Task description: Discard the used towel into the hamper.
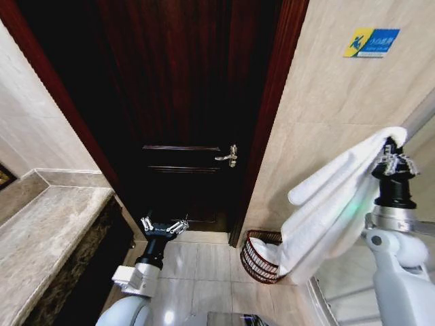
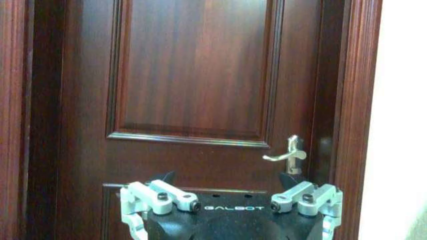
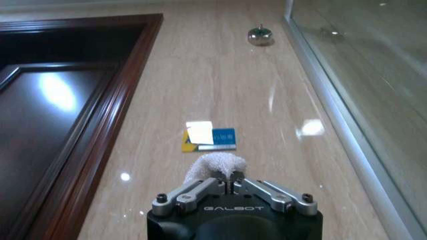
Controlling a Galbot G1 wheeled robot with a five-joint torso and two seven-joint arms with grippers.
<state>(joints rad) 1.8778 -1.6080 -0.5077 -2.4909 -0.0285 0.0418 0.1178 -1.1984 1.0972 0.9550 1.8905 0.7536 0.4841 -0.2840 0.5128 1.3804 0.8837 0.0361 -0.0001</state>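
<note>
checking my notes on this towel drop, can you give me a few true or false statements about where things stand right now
1. The right gripper is shut on the white towel. True.
2. The towel lies fully inside the hamper. False: it hangs from the raised gripper, its lower end at the hamper's rim.
3. The left gripper holds the door handle. False: it is open and empty, low before the door.
4. The hamper stands on the floor beside the door frame. True.
5. The door is dark wood. True.
</note>
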